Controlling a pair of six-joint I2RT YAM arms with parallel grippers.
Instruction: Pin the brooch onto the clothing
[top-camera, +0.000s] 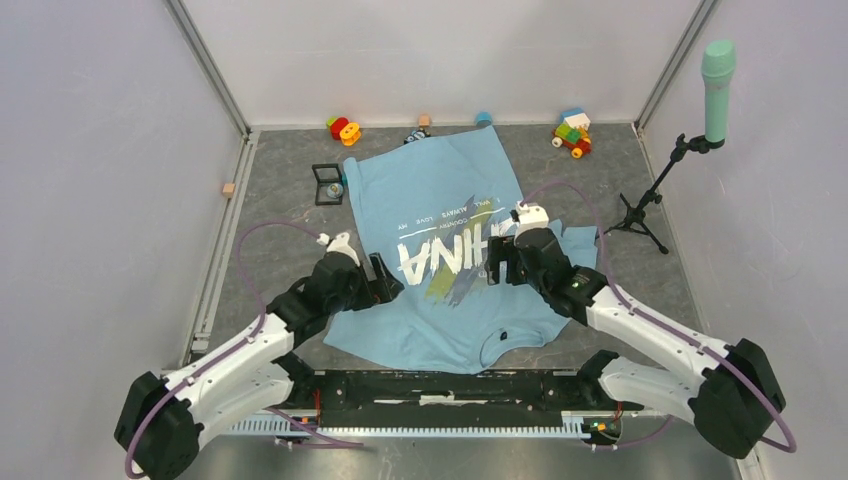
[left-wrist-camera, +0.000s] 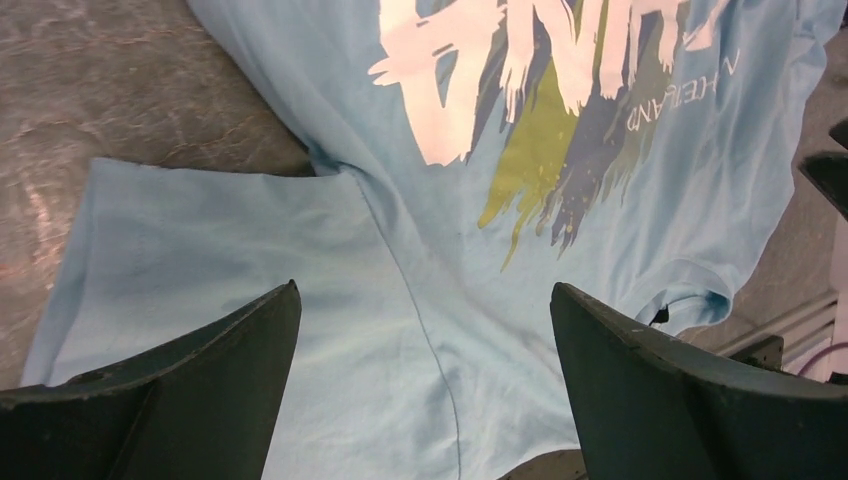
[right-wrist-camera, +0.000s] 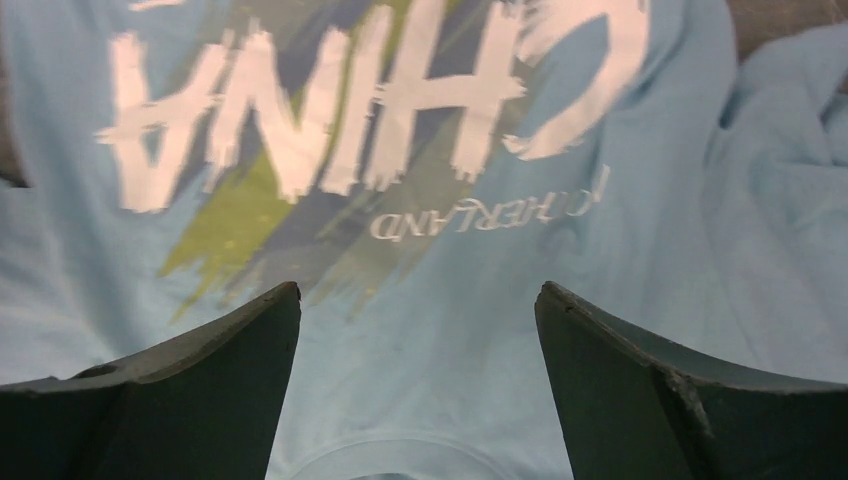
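Observation:
The light blue T-shirt (top-camera: 440, 200) lies flat in the middle of the table, its white "CHINA" print upside down to me and its collar toward the near edge. A tiny glinting round thing, likely the brooch (top-camera: 337, 188), lies by the black square frame box (top-camera: 328, 183), left of the shirt's far edge. My left gripper (top-camera: 386, 280) is open and empty over the shirt's left sleeve (left-wrist-camera: 230, 250); it also shows in the left wrist view (left-wrist-camera: 422, 287). My right gripper (top-camera: 500, 262) is open and empty above the print (right-wrist-camera: 330, 130), near the collar (right-wrist-camera: 420, 455); it also shows in the right wrist view (right-wrist-camera: 418, 285).
Coloured toy blocks (top-camera: 343, 129) and a toy vehicle (top-camera: 572, 133) stand along the back wall. A small wooden cube (top-camera: 228, 189) lies at the left edge. A green microphone on a tripod stand (top-camera: 690, 150) stands at the right. Walls enclose three sides.

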